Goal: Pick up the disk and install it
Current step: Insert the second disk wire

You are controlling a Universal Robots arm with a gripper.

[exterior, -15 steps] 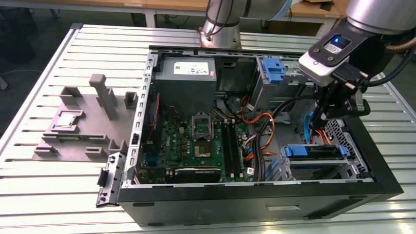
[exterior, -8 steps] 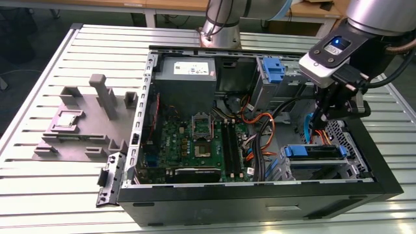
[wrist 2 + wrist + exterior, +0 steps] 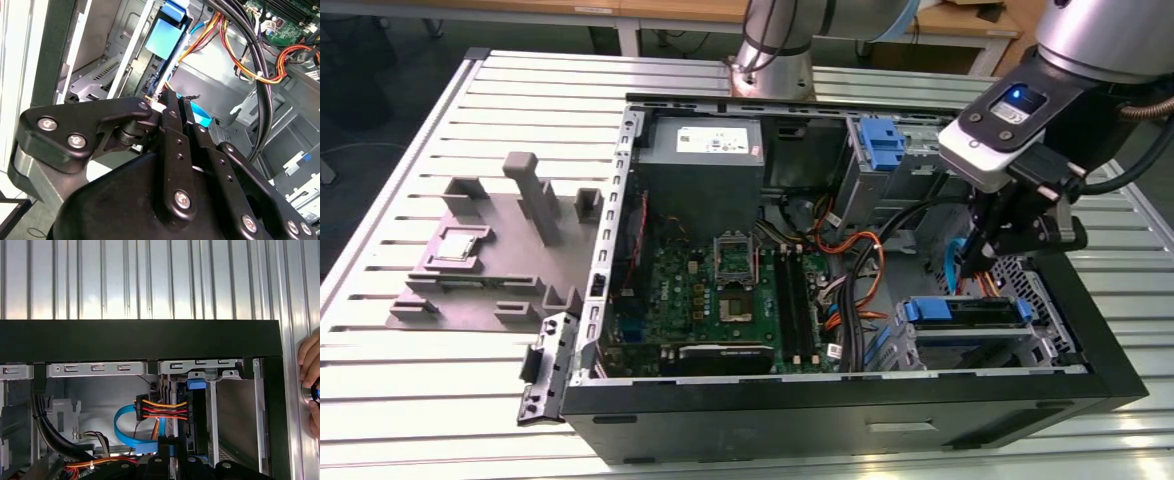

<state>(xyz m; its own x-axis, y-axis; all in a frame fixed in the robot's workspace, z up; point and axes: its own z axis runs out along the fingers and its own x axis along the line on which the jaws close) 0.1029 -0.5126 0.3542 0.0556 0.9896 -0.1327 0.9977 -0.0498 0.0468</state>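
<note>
- Gripper [image 3: 175, 102] – in the second wrist view we see its jaws drawn together with barely a slit between them. We cannot tell whether they pinch anything.
- The disk [image 3: 162, 40] – it stands on edge directly beyond the jaw tips, its long axis running straight away from them and its blue carrier closing the far end. In the exterior view the disk [image 3: 963, 312] sits in the drive cage [image 3: 1038, 335] at the case's corner on the exterior view's right, just beneath the gripper [image 3: 983, 262], so we judge the approach to be straight down.
- Open room – the orange and blue cables [image 3: 160, 410] crowd one side of the disk and the cage's sheet-metal wall the other, so the slot is narrow.
- Computer case [image 3: 854, 400] – its black rim bounds the cage on the outer side, leaving little sideways play.
- Slatted table [image 3: 427, 400] – it is open around the case. A person's hand [image 3: 311, 380] holds a round device above it.
</note>
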